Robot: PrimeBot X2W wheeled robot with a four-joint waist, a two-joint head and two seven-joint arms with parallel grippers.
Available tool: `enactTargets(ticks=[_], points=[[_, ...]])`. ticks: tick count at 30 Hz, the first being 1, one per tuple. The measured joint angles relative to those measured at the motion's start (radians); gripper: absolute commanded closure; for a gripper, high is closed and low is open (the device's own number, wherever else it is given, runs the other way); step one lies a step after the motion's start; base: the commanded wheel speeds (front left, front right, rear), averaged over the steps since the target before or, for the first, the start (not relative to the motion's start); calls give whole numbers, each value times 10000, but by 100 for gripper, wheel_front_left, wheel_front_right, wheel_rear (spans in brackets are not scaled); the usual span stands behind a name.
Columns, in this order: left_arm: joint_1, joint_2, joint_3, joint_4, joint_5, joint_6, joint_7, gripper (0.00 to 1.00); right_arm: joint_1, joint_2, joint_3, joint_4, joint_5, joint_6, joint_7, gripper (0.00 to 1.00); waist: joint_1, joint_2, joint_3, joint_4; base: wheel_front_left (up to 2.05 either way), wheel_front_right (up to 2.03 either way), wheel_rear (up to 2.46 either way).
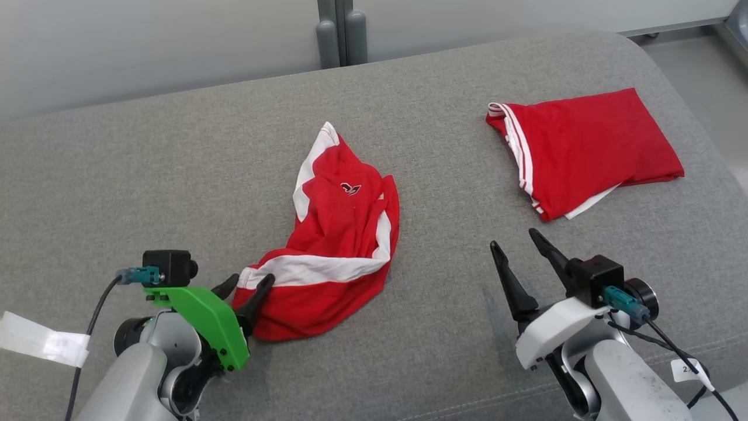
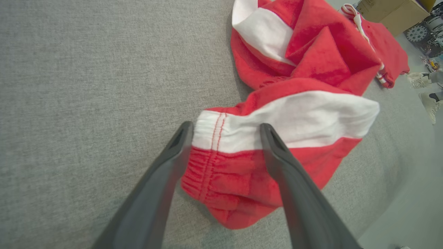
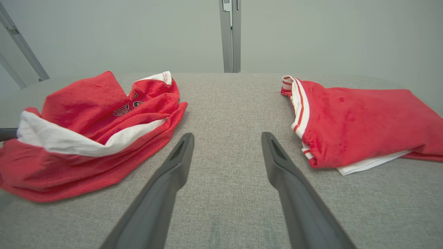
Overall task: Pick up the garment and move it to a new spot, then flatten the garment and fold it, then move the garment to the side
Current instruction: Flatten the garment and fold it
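The left gripper [image 1: 251,280], jaws wide apart and clamping nothing, straddles the elastic edge of the crumpled red garment [image 1: 339,234] with broad white bands, which lies mid-left on the grey upholstered surface [image 1: 146,175]. The right gripper [image 1: 515,240] stands wide and empty, near a folded red garment [image 1: 584,146].

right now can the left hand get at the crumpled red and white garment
Probably yes: the left hand is open and straddles the elastic edge of the crumpled red and white garment, with nothing between them.
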Motion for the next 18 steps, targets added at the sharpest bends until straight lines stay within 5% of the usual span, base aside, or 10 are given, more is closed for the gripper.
enactTargets(ticks=[10, 12, 14, 15, 18], points=[[-141, 10, -151, 171, -174, -6, 380, 0, -12, 6, 2, -2, 0, 0, 0, 0, 0, 1, 32, -93, 0, 0, 0], [-175, 12, -150, 169, -176, -6, 380, 50, -15, 6, -2, -4, 0, 0, 0, 0, 0, 0, 36, -104, 0, 0, 0], [-251, 19, -161, 150, -265, -8, 380, 76, -29, 6, -8, -6, 0, 0, 0, 0, 0, 0, 45, -122, 0, 0, 0], [-268, 31, -186, 127, -303, -8, 380, 100, -38, 6, -13, -8, 0, 0, 0, 0, 0, 0, 48, -127, 0, 0, 0], [-300, 90, -286, 73, -334, -8, 366, 100, -45, 6, -40, -13, 2, -2, 0, 0, 0, 0, 53, -125, 0, 0, 0]])
